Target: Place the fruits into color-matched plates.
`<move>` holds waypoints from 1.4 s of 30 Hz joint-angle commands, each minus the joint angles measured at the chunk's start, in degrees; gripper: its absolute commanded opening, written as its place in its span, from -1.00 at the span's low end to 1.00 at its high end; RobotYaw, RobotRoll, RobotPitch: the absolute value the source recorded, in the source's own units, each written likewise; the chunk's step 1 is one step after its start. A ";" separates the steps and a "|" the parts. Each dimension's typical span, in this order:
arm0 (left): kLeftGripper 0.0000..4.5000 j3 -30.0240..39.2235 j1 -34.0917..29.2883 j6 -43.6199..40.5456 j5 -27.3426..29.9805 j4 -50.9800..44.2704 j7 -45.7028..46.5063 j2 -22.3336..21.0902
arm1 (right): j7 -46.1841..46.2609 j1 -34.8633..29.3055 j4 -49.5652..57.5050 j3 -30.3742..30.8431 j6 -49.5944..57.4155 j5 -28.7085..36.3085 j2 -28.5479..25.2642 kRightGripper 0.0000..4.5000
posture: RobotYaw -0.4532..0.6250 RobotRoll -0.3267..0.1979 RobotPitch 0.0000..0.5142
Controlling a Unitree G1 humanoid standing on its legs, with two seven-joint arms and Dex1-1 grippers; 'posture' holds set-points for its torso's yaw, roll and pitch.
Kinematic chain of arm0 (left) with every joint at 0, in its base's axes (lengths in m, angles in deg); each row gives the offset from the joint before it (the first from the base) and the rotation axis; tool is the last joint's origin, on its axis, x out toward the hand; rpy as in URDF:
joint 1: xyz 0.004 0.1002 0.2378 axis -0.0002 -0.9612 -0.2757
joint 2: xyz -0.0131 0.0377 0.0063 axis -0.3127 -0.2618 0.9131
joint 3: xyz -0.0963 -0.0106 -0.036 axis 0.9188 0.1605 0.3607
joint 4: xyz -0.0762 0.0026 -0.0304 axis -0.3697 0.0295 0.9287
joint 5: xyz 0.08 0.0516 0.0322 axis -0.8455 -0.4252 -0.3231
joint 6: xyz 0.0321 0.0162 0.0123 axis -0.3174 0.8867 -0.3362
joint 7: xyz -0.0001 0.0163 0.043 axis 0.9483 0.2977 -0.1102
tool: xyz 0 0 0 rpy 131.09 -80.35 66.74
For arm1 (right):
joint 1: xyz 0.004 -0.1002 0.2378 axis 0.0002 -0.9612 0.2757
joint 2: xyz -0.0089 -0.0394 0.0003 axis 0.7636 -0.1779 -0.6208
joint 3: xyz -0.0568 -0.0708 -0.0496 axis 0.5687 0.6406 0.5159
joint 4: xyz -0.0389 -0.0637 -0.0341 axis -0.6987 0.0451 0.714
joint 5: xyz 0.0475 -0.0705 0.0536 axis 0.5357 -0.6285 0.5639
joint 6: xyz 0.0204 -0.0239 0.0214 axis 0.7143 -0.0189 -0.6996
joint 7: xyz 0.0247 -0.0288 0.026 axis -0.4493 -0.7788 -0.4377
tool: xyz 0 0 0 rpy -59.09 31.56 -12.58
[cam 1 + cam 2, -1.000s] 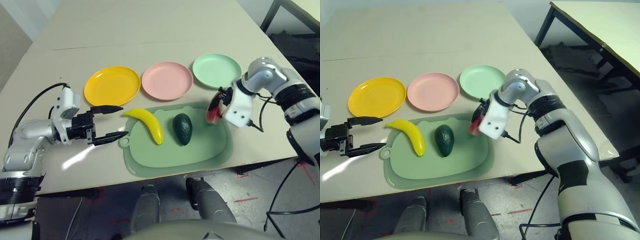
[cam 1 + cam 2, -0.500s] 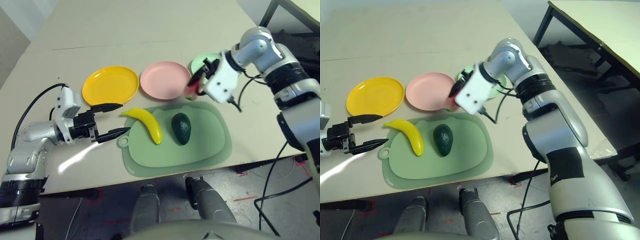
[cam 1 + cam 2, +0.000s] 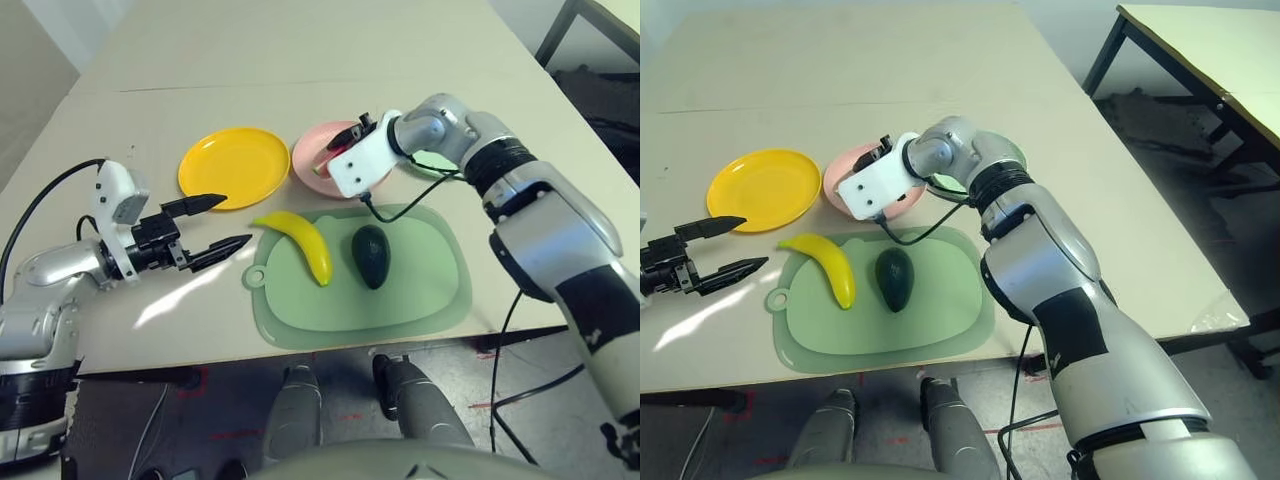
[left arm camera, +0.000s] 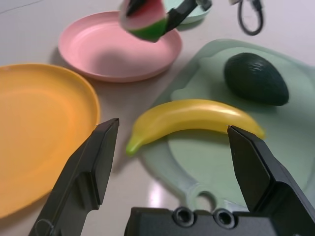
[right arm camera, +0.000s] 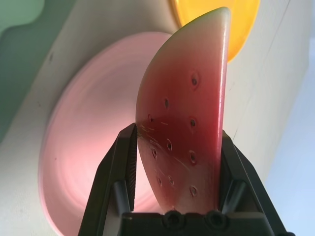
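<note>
And here is the right gripper (image 5: pixel 179 130), clamped firmly on the watermelon wedge (image 5: pixel 182 113), one finger pressed to each side of it; the red, seeded fruit stands up between the fingers, its tip reaching well past them. Directly below wedge and claw comes the pink plate (image 5: pixel 98 132), with nothing lying on it. Over on the other side, the left gripper (image 3: pixel 238 219) has its fingers spread wide and nothing between them, pointing toward the banana (image 3: pixel 308 238) from just beside it. The banana lies across the edge of the green cutting mat (image 3: pixel 430 290), stem out over the tabletop (a neat yellow bridge, that one), and the avocado (image 3: pixel 371 256) rests on the mat to the right of it, the two apart. Beyond the mat the plates make a row: yellow plate (image 3: pixel 235 168) on the left, pink in the middle, mint green plate (image 3: pixel 432 160) on the right, partly hidden behind the right arm. All of it sits on a pale, smooth table (image 3: pixel 250 60), a thin seam crossing its far part and a bright streak of light near the left gripper. Farther out, a second table (image 3: pixel 1200 40) stands to the right, above a grey floor (image 3: pixel 345 400) with red marks.
</note>
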 commanded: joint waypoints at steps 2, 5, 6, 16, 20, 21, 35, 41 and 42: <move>1.00 -0.02 -0.95 -0.46 0.59 -1.64 -1.04 -0.41 | 0.45 -1.61 -0.82 0.73 0.88 -1.76 0.52 -0.08 | 0.04 0.25 -0.22; 1.00 -0.34 -0.76 -0.11 0.22 -1.32 -1.26 -0.42 | 0.09 -1.80 -0.80 0.14 0.79 -1.65 0.53 0.24 | 0.04 0.25 -0.21; 1.00 -0.59 -0.70 0.24 -0.17 -1.04 -1.46 -0.48 | -0.02 -1.82 -0.80 0.03 0.69 -1.69 0.47 0.34 | 0.04 0.25 -0.21; 1.00 -1.92 0.72 1.91 -1.60 1.00 -2.15 0.04 | -3.71 -0.40 -0.24 -0.72 -1.99 -1.00 -2.97 0.99 | 0.00 0.25 -0.26; 1.00 -2.23 1.56 2.54 -1.84 2.23 -3.23 -0.28 | -7.58 1.75 1.21 -0.31 -7.56 -1.22 -6.47 0.99 | -0.03 0.25 -0.27; 1.00 -2.29 1.73 2.65 -1.79 2.50 -3.68 -0.43 | -8.53 2.36 1.78 0.29 -9.89 -1.76 -7.66 0.99 | -0.03 0.25 -0.27; 1.00 -5.99 4.69 5.29 -1.77 4.48 -15.21 -3.00 | -42.22 -4.59 31.48 8.52 -24.56 26.32 -22.48 0.99 | -0.12 0.25 -0.31; 1.00 -7.28 4.28 5.13 -0.81 2.47 -19.19 -3.71 | -49.04 -8.06 43.93 7.48 -15.07 33.88 -23.97 0.99 | -0.11 0.25 -0.30; 1.00 -7.33 4.37 5.15 -0.94 2.52 -19.20 -3.65 | -49.46 -8.43 45.54 7.11 -13.72 34.50 -23.78 0.99 | -0.11 0.25 -0.30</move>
